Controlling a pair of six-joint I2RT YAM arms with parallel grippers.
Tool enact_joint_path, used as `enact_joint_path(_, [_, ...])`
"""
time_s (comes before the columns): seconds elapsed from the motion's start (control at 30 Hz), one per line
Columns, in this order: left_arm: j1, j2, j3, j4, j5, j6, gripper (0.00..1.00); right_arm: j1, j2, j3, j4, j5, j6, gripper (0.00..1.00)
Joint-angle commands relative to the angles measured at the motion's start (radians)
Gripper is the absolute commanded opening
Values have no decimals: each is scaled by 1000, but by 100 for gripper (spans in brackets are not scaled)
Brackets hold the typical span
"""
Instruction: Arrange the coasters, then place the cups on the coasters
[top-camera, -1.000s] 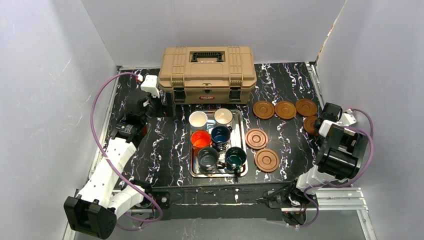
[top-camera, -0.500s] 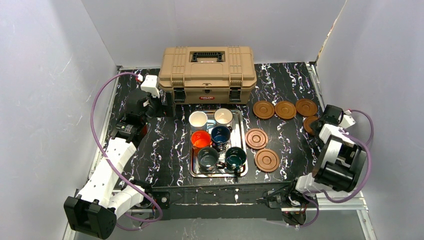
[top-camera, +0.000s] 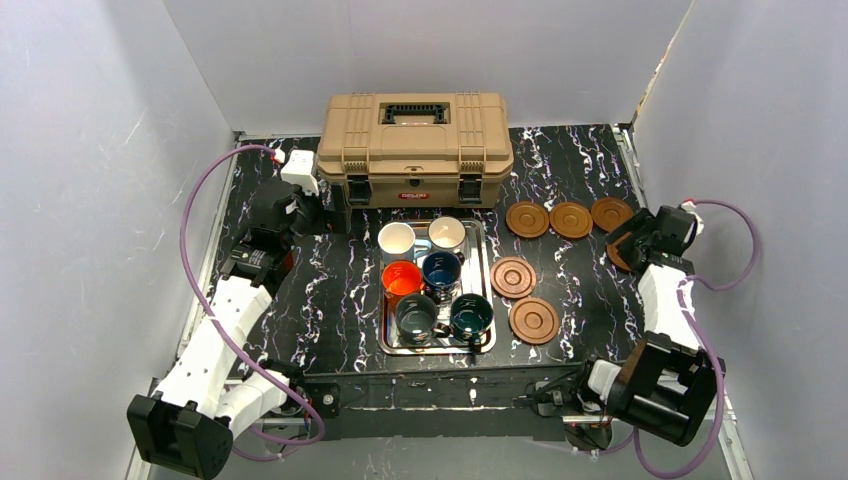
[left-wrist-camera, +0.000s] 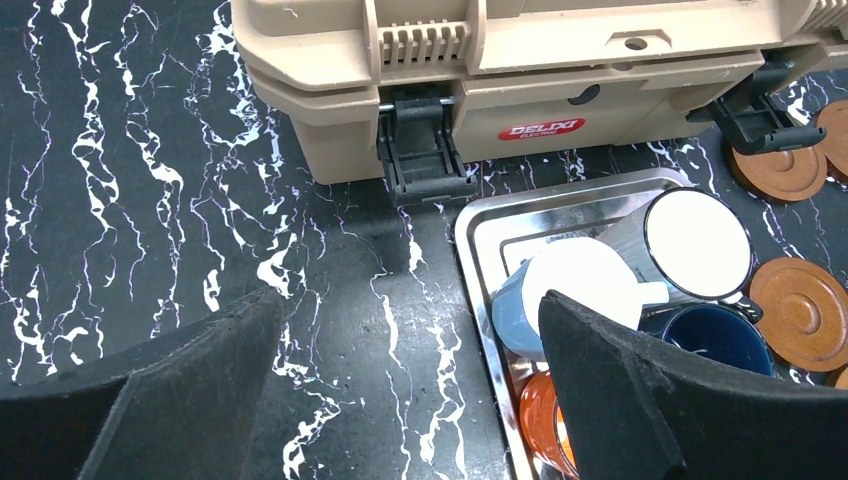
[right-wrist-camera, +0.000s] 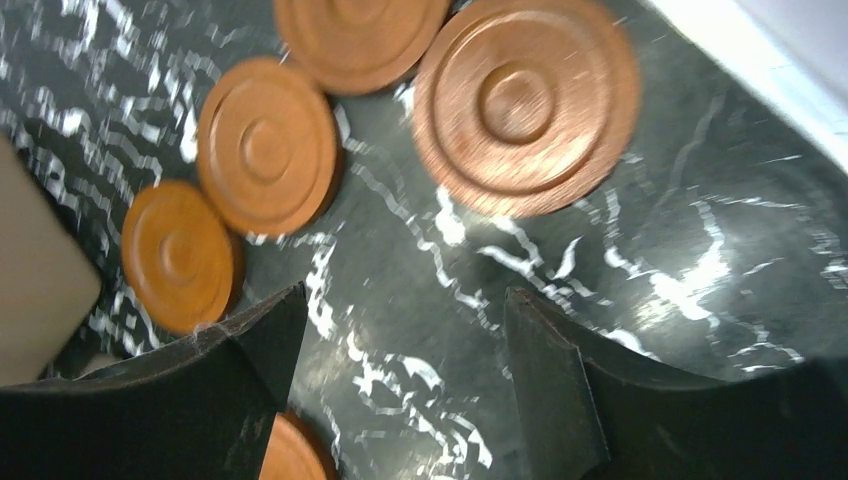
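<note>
Top external: right arm (top-camera: 663, 290) extended forward, jaws apart near coaster (top-camera: 616, 254)

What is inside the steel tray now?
The tray holds two cream-white cups, orange cup, navy cup, grey-green cup, teal cup. Coasters lie outside it. Floor beneath the cups is covered.

orange cup (left-wrist-camera: 535, 420) cut off at bottom edge, right-wrist coasters (right-wrist-camera: 525, 105) blurred
</note>
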Motion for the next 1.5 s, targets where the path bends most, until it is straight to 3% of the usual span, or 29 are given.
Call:
enact_joint_path(0.0, [-5,-25,12,-4,13,-9,98,80,-40,-9,-98,-167,-51,80])
enact_joint_path(0.3, [-5,-19,12,-8,14,-16,98,418,-128,-83,-276,-168,42,77])
enact_joint_path(0.5, [-5,-19,10,-6,13,-15,98,539,-247,-201,-319,-198,152,76])
enact_joint_path(0.7, [-5,-13,10,-7,13,-17,98,580,-266,-239,-306,-191,199,76])
enact_joint_path(1.07, [-5,1,12,-11,12,-16,98,644,-140,-249,-202,-142,225,78])
enact_joint_path(1.47, [-5,12,11,-13,9,-11,98,635,-33,-152,-198,178,208,85])
